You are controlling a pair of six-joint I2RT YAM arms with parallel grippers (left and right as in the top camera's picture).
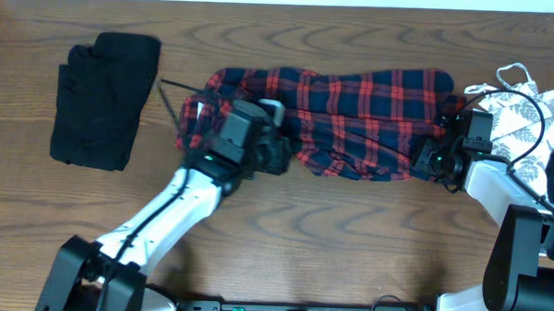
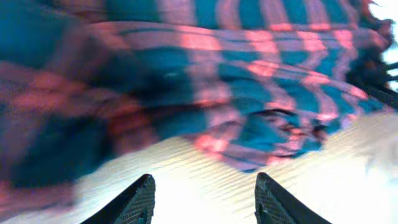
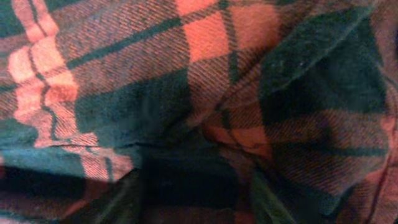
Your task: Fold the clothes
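The table [image 1: 347, 260] carries the plaid shirt [image 1: 371, 113] bunched across its middle. A black garment [image 1: 103, 99] lies at its 9 o'clock and a leaf-print one [image 1: 537, 114] at its 3 o'clock. The left gripper [image 2: 205, 180] — fingers wide apart, holding nothing — sits over bare wood at the shirt's 7 o'clock edge. The right gripper [image 3: 196, 186] presses into plaid at 4 o'clock — I cannot tell its grip.

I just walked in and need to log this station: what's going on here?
Two robot arms are working on a red-and-navy plaid shirt bunched across the table. The left gripper hovers open at the shirt's left end, holding nothing. The right gripper presses into the right end, fingers spread. A black garment and a leaf-print garment lie aside.
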